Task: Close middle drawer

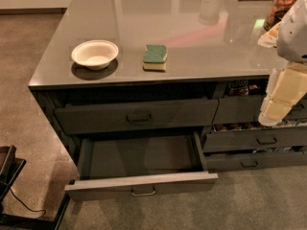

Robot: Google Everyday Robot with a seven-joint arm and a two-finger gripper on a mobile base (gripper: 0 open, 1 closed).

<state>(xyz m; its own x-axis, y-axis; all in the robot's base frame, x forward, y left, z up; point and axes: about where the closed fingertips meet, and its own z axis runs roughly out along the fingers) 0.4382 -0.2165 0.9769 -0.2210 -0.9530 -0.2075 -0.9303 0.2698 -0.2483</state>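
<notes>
Holding the gripper (271, 114) at the right edge of the view, just below the countertop (192, 42) edge and in front of the narrower right-hand drawers (256, 140); being fully open. Hanging well apart from the middle drawer (141, 182), pulled far out at the lower left, with the small metal loop pull (143, 192) in the centre of the low flat front. Judging the step in hand as the approach: needing to travel down and to the left, arriving at the outer face of that front, close to the pull. Then pushing straight inward, along the line of the side walls. Aiming at the centre, probably being safer, since pressing on one corner of so wide a front perhaps twisting and jamming it. Pressing flat against the front likely being enough, without taking the pull. Staying lower than the upper drawer (139, 115), looking shut above. Inside the middle drawer, showing only a shallow plain grey floor, nothing lying in it and so nothing blocking the closing. On the countertop, resting a white bowl (95, 54), seeming empty, and near it but not touching, a green and yellow sponge (155, 57). In the gaps of the narrower right-hand drawers, showing some small packed goods, too small for naming.
</notes>
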